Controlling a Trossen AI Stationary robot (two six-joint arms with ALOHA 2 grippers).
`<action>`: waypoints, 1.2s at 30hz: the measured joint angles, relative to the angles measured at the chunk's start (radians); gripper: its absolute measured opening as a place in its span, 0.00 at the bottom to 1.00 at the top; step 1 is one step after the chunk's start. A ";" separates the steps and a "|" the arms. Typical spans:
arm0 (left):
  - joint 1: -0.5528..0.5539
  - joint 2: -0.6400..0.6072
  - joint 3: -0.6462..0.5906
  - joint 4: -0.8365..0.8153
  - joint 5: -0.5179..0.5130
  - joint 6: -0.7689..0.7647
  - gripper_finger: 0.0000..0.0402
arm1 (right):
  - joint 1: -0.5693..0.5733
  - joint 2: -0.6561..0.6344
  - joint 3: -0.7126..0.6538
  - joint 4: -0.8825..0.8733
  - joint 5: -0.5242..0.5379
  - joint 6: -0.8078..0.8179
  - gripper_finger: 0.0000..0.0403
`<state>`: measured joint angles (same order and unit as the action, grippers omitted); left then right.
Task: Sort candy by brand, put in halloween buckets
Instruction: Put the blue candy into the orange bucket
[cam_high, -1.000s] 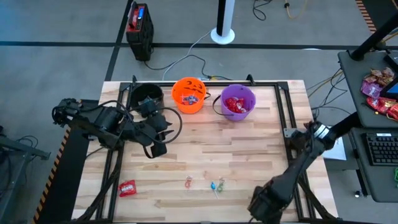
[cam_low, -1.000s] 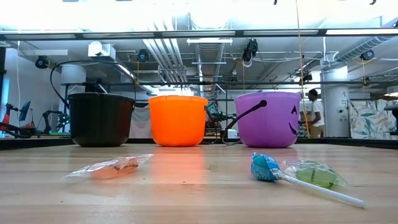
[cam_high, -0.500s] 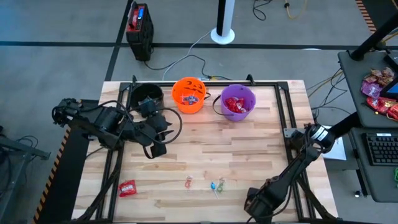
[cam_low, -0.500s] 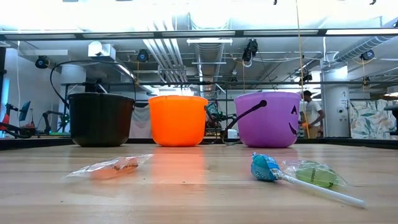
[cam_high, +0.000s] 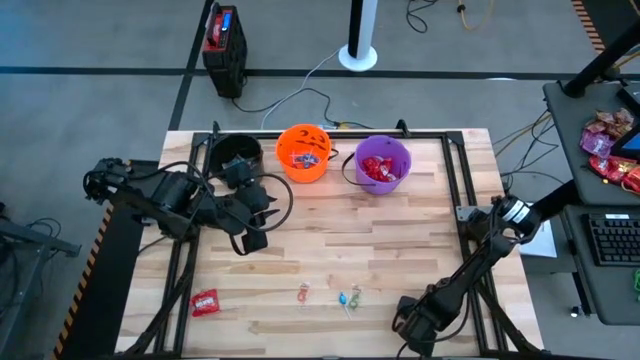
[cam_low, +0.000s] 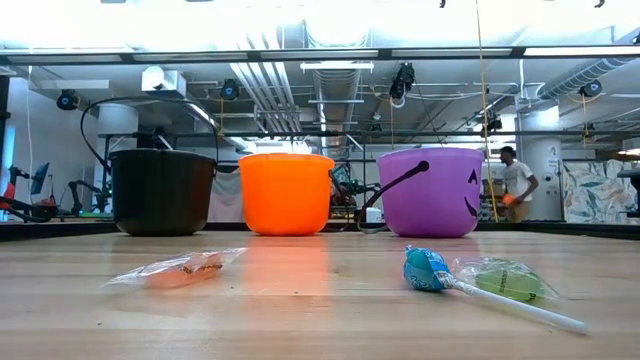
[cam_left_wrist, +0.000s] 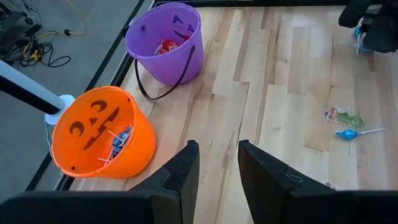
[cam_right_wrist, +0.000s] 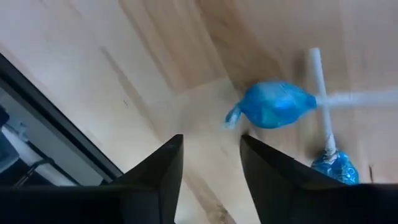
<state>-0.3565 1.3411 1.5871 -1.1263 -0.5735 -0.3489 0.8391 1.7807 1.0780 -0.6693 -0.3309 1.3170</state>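
The butcher-block table (cam_high: 400, 230) holds three buckets (cam_high: 304, 152) along its far edge and stray lollipops (cam_high: 347, 299) near the front (a red packet (cam_high: 204, 302) lies left). The left gripper (cam_left_wrist: 214, 165) and right gripper (cam_right_wrist: 208, 158) both stand narrowly parted, holding nothing. A person (cam_low: 514, 183) stands in the room beyond.

Buckets (cam_high: 304, 152) behind, candy (cam_high: 347, 298) in front, on table (cam_high: 400, 240)

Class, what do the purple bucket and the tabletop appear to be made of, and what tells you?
Purple bucket: likely moulded plastic, smooth and faintly glossy, in one even colour, with a thin black handle. Tabletop: apparently light wood, visible as long joined planks with grain and a matte finish.
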 joint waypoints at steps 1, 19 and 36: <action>0.000 0.000 0.000 0.001 0.000 0.000 0.24 | -0.001 0.000 -0.001 -0.002 0.007 -0.002 0.36; 0.000 0.000 0.000 0.010 -0.020 0.026 0.24 | -0.043 -0.102 -0.016 -0.010 0.305 0.138 0.02; 0.000 0.000 0.000 0.012 -0.020 0.034 0.24 | -0.098 -0.240 -0.025 -0.156 0.207 0.234 0.07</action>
<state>-0.3565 1.3407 1.5871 -1.1145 -0.5938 -0.3145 0.7407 1.5402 1.0529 -0.8253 -0.1237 1.5509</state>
